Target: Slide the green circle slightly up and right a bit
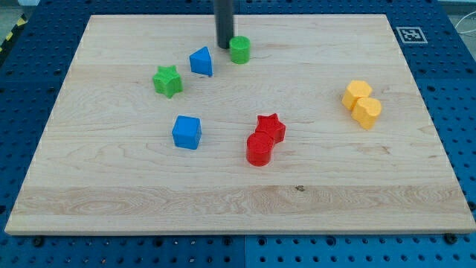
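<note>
The green circle (pixel 239 50) is a short green cylinder near the top middle of the wooden board (pixel 111 193). My tip (pixel 223 46) is the lower end of a dark rod that comes down from the view's top. It stands just left of the green circle, close to or touching its left side. A blue wedge-shaped block (pixel 201 61) lies just left and below the tip.
A green star (pixel 168 80) lies left of the blue wedge. A blue cube (pixel 186 132) sits below it. A red star (pixel 270 127) and a red cylinder (pixel 259 149) touch near the middle. Two yellow blocks (pixel 361 103) sit together at the right.
</note>
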`<state>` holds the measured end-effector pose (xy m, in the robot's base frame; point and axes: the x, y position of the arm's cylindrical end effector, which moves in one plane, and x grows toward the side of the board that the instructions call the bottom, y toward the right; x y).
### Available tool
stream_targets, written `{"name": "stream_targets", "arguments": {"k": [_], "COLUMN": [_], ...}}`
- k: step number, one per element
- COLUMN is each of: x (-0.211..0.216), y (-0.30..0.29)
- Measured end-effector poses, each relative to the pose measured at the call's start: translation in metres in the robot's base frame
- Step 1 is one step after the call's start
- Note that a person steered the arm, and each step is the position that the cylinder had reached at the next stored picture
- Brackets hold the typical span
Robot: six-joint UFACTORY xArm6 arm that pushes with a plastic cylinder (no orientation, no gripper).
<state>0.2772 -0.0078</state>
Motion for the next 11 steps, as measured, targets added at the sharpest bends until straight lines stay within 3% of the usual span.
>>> {"name": "stream_targets", "arguments": {"k": [1, 3, 4, 6, 8, 11], "x": [0.006, 0.071, 0.074, 0.024, 0.113, 0.089], "y": [0.050, 0.122, 0.124, 0.112, 0.057, 0.049]}}
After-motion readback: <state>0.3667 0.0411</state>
